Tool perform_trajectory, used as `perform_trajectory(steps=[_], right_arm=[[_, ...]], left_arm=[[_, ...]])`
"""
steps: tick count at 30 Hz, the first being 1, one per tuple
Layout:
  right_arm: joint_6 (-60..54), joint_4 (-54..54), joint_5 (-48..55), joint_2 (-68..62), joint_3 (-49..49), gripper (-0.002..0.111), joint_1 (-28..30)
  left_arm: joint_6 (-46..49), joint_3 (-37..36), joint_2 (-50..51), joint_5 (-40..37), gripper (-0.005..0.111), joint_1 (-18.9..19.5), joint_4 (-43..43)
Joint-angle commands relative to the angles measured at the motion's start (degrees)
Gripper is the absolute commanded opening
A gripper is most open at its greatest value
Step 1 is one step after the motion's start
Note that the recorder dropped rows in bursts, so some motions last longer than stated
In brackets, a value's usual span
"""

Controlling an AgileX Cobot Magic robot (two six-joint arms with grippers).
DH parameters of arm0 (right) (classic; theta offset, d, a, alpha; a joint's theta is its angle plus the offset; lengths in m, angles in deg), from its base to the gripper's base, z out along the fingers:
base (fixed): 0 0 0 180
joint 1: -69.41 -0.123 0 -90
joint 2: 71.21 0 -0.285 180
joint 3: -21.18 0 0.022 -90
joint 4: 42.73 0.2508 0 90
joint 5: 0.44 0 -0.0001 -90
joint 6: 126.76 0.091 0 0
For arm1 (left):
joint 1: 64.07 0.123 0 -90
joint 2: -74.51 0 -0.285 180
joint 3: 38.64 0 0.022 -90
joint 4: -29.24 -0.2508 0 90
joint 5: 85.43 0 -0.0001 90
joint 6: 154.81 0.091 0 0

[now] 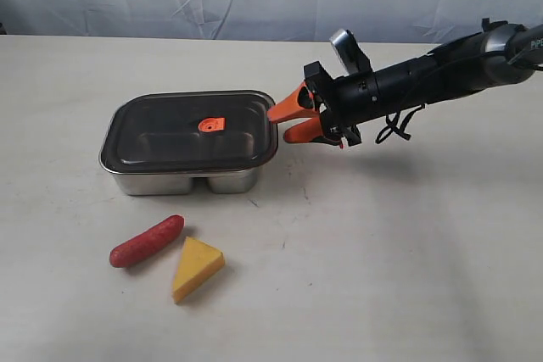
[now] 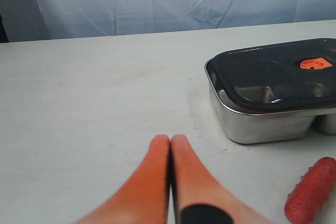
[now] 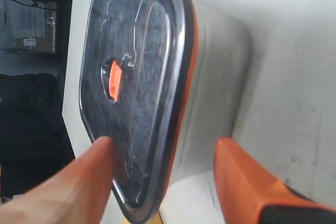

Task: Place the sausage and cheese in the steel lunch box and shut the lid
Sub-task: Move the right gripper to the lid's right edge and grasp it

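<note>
Exterior view, right gripper (image 1: pixel 282 122) spread around lid (image 1: pixel 170 131) edge, left wrist view, left gripper (image 2: pixel 170 140) pressed together

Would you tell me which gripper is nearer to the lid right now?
Right. The right gripper is open at the edge of the lid; the left gripper, shut, is over the table, apart from it.
</note>
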Motion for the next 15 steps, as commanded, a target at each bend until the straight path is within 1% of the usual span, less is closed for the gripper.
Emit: perform_trajectory(steps=[1, 11, 12, 15], right_arm=[[-0.7, 0.5, -0.1, 0.2, -0.3, 0.055, -1.9], [-0.7, 0.3, 0.4, 0.2, -0.3, 0.055, -2.6], [-0.7, 0.1, 0.7, 0.2, -0.3, 0.053, -2.6], [-0.5, -1.6, 0.9, 0.2, -0.3, 0.030, -2.6]], left_arm=[[-0.1, -0.1, 0.4, 0.7, 0.000, -0.3, -0.1], [-0.1, -0.1, 0.4, 0.7, 0.000, -0.3, -0.1], [-0.1, -0.1, 0.4, 0.7, 0.000, -0.3, -0.1], [-0.1, -0.1, 0.4, 0.7, 0.000, -0.3, -0.1]])
